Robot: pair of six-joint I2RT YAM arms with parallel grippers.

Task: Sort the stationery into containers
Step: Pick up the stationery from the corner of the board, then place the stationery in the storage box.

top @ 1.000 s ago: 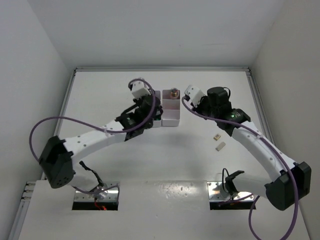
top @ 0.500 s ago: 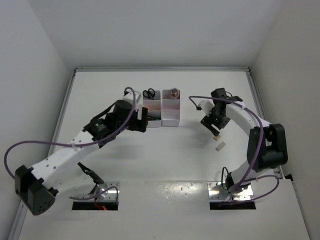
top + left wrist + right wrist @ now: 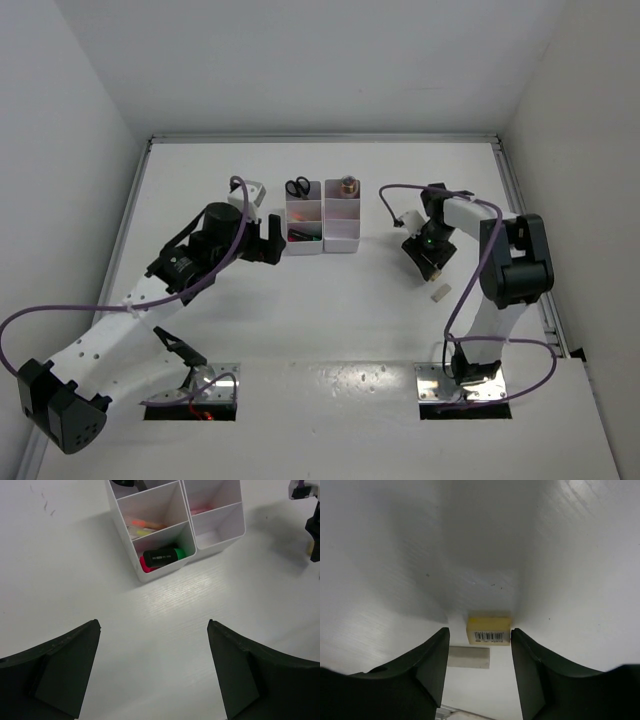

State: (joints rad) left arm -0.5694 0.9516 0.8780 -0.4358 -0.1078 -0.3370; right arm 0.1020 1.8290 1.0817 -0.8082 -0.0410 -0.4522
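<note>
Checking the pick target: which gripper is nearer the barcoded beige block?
Right. The right gripper hangs open directly over the barcoded beige block, with a finger on either side of it. The left gripper is far off, open, beside the left container.

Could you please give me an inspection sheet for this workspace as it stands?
Surface: white table, no spills seen.
Job's things: two organiser boxes side by side; scissors, sticks and highlighters in the left one; yellow block and pale block loose on the table.
Clutter: nothing seen.
Grippers: left gripper open and empty, short of the boxes; right gripper open, jaws straddling the yellow block.
Cables: purple cables loop off both arms.
Surroundings: white walls on three sides.
</note>
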